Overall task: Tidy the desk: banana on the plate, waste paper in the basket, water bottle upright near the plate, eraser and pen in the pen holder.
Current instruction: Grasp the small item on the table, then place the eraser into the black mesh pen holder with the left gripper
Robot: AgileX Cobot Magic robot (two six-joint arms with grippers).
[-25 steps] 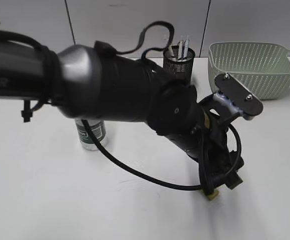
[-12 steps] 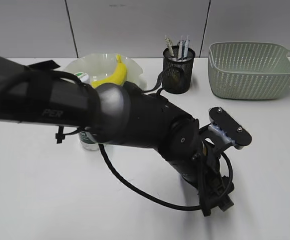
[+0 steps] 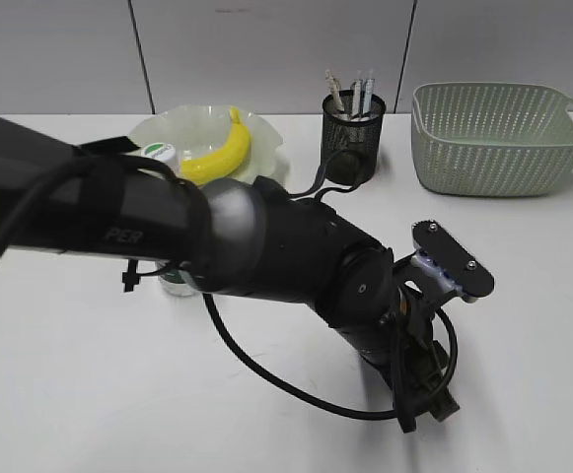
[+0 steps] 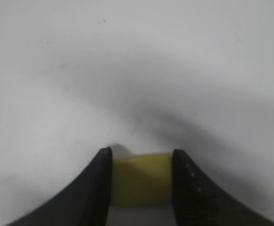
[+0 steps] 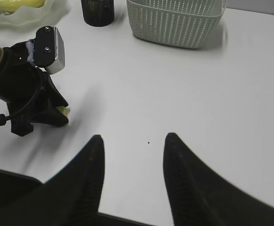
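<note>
Left gripper [image 4: 141,181] down at the near desk [image 3: 69,394]; its dark fingers [image 4: 96,188] flank the eraser [image 4: 141,179], a matte yellow block lying flat, touching both sides, apparently gripped. Pen holder [image 3: 352,138], black mesh cylinder, lies far and slightly left of it. Right gripper [image 5: 133,155] parted, holding nothing. Ruffled translucent plate [image 3: 163,133] carries the smooth banana [image 3: 219,153]; woven basket [image 3: 498,138] far right.

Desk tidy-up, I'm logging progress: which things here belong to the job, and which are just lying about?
Job: banana, plate, bottle, eraser, pens, pen holder, basket.
Lying about: nothing loose that I can see; only the robot's cable.
</note>
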